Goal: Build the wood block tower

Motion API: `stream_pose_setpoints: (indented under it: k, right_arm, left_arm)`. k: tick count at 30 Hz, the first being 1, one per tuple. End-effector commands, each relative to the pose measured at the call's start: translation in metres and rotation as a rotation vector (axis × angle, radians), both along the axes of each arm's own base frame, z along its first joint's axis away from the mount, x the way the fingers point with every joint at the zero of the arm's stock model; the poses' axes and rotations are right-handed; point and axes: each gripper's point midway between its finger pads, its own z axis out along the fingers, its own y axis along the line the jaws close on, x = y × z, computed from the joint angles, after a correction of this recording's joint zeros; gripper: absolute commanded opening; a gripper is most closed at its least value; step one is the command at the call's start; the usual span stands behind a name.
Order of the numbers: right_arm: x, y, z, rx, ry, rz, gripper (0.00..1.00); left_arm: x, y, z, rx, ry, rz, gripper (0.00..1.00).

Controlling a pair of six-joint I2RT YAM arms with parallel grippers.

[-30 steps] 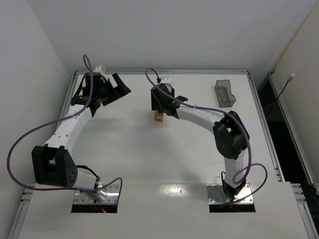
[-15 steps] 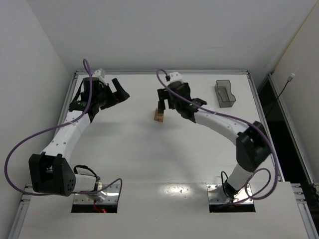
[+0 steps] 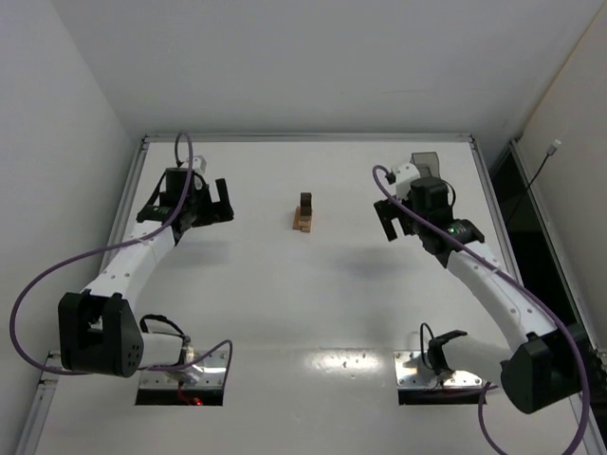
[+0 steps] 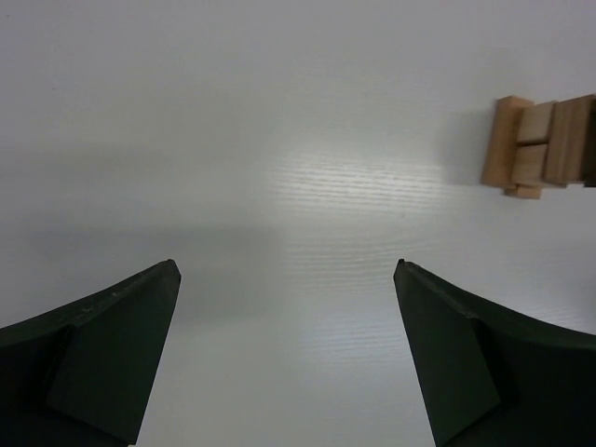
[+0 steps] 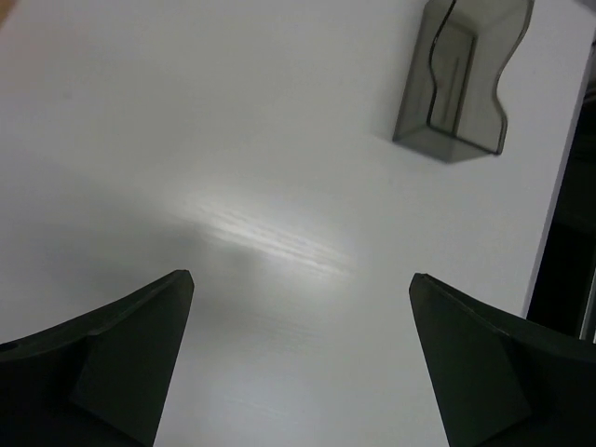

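Note:
The wood block tower (image 3: 304, 213) stands at the back middle of the white table, light tan blocks below and a dark brown cube on top. In the left wrist view the wood block tower (image 4: 540, 144) shows at the right edge. My left gripper (image 3: 220, 200) is open and empty, off to the tower's left (image 4: 287, 270). My right gripper (image 3: 387, 220) is open and empty too, well to the tower's right (image 5: 301, 277). Neither gripper touches the blocks.
A dark translucent plastic tray (image 3: 427, 171) sits at the back right, partly behind the right wrist, and appears empty in the right wrist view (image 5: 463, 79). Metal rails (image 3: 493, 204) frame the table. A dark gap runs past the right edge.
The right gripper let go at the tower, opened wide and swung away to the right. The left arm drew back slightly from the far left corner. The tower now stands free.

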Motion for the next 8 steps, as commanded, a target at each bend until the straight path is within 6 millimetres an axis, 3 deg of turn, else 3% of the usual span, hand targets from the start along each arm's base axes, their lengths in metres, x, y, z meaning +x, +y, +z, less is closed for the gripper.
stream_pose_setpoints:
  k: [1,8]
  right_arm:
    - [-0.023,-0.006,-0.026,0.033,0.082,0.072,1.00]
    - [-0.040,-0.029,-0.039,0.106,0.102,-0.004,1.00]
  left_arm:
    - [0.002,0.017,0.001,0.062,-0.042,0.025,1.00]
    - [0.002,0.017,-0.002,0.068,-0.042,0.019,1.00]
